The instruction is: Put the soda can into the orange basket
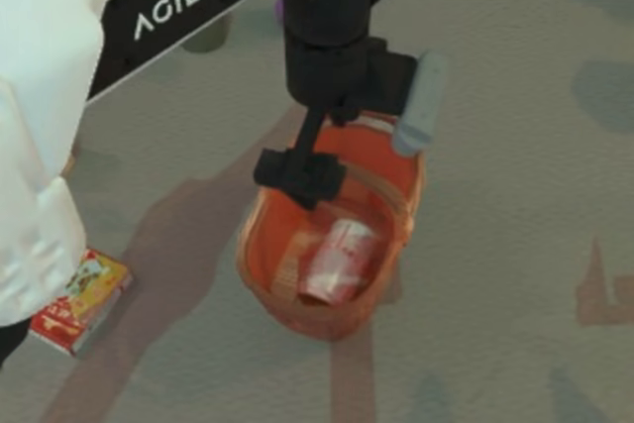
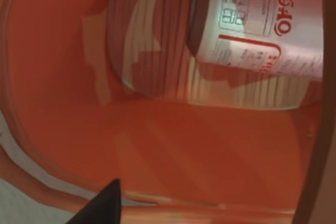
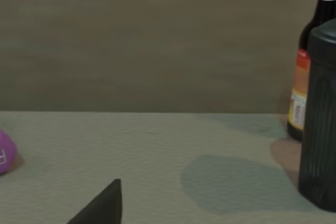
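Observation:
The soda can (image 1: pixel 337 260) lies on its side on the slatted bottom of the orange basket (image 1: pixel 260 255), white with red lettering. In the left wrist view the soda can (image 2: pixel 262 30) rests loose against the basket's inner wall (image 2: pixel 173 140). My left gripper (image 1: pixel 297 175) hangs open over the basket's far rim, above the can and apart from it, holding nothing. Only one dark fingertip (image 2: pixel 105 203) of it shows in its wrist view. My right gripper (image 3: pixel 149 216) is out of the top view, open and low over the bare table.
A red snack box (image 1: pixel 79 302) lies at the table's left. A dark olive cup (image 1: pixel 208 37) stands at the back, partly under the left arm. The right wrist view shows a dark bottle (image 3: pixel 304 93), a dark container (image 3: pixel 320 114) and a purple object (image 3: pixel 5 153).

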Robot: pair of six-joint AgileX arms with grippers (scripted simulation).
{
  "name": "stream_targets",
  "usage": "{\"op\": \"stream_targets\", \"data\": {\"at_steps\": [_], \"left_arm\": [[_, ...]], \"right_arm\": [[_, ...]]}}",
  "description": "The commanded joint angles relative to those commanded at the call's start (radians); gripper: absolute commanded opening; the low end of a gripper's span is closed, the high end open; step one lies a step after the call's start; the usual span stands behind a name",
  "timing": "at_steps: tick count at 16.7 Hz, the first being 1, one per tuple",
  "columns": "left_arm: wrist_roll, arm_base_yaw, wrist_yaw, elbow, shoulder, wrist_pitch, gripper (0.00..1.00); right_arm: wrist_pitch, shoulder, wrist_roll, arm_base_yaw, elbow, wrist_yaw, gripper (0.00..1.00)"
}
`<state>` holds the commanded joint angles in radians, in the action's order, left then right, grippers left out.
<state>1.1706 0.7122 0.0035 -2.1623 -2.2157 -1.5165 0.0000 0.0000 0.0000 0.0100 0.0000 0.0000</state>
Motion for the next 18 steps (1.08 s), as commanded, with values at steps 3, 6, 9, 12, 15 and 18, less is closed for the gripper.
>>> {"op": "stream_targets", "data": {"at_steps": [3,6,9,12,15,18], "left_arm": [[0.002,0.003,0.000,0.052,0.007,0.044,1.00],[0.001,0.003,-0.001,0.098,0.014,0.084,1.00],[0.001,0.003,-0.001,0.099,0.014,0.085,1.00],[0.001,0.003,-0.001,0.099,0.014,0.085,0.77],[0.001,0.003,-0.001,0.099,0.014,0.085,0.55],[0.001,0.003,-0.001,0.099,0.014,0.085,0.32]], "right_arm": [[0.000,0.000,0.000,0.000,0.000,0.000,1.00],[0.000,0.000,0.000,0.000,0.000,0.000,1.00],[0.000,0.000,0.000,0.000,0.000,0.000,1.00],[0.000,0.000,0.000,0.000,0.000,0.000,1.00],[0.000,0.000,0.000,0.000,0.000,0.000,1.00],[0.000,0.000,0.000,0.000,0.000,0.000,1.00]]}}
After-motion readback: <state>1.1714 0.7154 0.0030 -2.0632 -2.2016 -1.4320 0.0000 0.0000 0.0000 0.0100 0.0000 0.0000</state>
